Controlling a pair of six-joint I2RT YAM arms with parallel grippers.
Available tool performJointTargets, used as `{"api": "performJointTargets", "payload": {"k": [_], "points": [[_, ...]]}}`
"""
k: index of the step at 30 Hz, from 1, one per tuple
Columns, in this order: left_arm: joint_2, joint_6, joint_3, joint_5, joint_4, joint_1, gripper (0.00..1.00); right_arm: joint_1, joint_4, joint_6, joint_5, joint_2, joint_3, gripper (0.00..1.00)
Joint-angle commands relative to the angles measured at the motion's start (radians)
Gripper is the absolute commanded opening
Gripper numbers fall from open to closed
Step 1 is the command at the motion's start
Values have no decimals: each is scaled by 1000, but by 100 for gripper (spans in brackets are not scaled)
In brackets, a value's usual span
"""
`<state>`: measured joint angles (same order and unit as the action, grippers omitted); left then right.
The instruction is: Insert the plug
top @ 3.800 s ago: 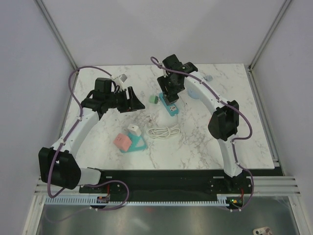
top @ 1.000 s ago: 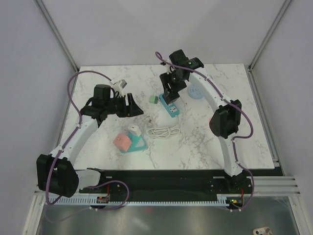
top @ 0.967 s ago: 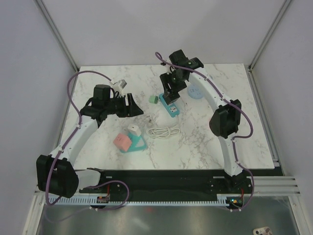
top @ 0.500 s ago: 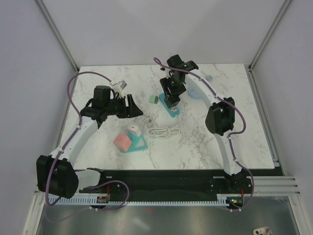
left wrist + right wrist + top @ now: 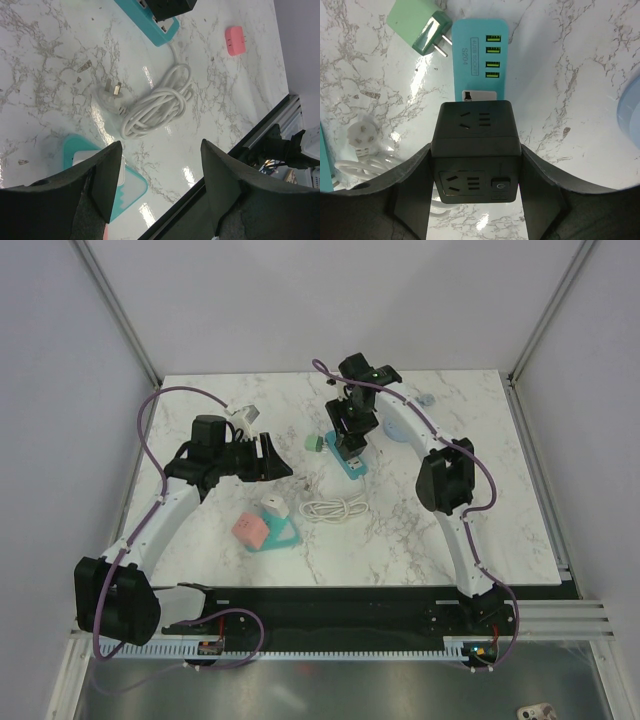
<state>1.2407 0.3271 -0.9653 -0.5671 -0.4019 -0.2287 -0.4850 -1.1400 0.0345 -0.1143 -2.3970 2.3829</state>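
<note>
The counter point(image 5: 420, 520) carries all the things. The work is a little toward 12 o'clock from its centre.

The left pincer point(image 5: 161, 145) is released and holds nothing. It hovers to the left of the coiled cable point(image 5: 160, 102), well apart from the work. We think it could steady the strip if the strip begins to slide.

The teal strip point(image 5: 476, 55) lies flat, and the right pincer point(image 5: 476, 150) grasps the black cube point(image 5: 476, 125), with one finger on each side wall. We judge that this cube is the thing to plug in. In the wrist view it stands over the 6 o'clock end of the strip, with its edges parallel to the strip's edges. Its prongs are hidden under it, so we cannot tell whether they are already in the socket or only above it.

To do this step well, we would keep the cube level and square to the strip, then press straight down without any twist. The strip seems to lie loose, so a push from the side may shift it. We would loosen the grip only when the cube sits flat.

The green plug point(image 5: 420, 25) lies at 11 o'clock from the cube, just beside the strip. The white plug point(image 5: 360, 135) lies at 9 o'clock. Both are near, so we should not brush them.
</note>
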Motion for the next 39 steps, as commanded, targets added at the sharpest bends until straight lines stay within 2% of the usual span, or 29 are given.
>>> {"api": "performJointTargets", "payload": {"k": [1, 18, 23, 28, 31, 37, 39], "points": [[-18, -33, -1, -2, 25, -1, 71, 2, 2, -1, 10, -22, 47, 0], [-15, -30, -1, 1, 21, 0, 71, 2, 3, -51, -25, -76, 62, 0], [-18, -26, 0, 3, 23, 0, 71, -13, 3, -48, 24, -99, 74, 0], [-15, -26, 0, -2, 23, 0, 71, -35, 13, -36, 76, -120, 88, 12], [-14, -25, 0, -4, 23, 0, 71, -49, 32, -36, 102, -123, 84, 13], [-10, -25, -3, -5, 21, 0, 71, -69, 88, 4, 137, -111, 33, 0], [-9, -25, -3, -7, 21, 0, 71, -67, 131, 11, 149, -96, -17, 0]]}}
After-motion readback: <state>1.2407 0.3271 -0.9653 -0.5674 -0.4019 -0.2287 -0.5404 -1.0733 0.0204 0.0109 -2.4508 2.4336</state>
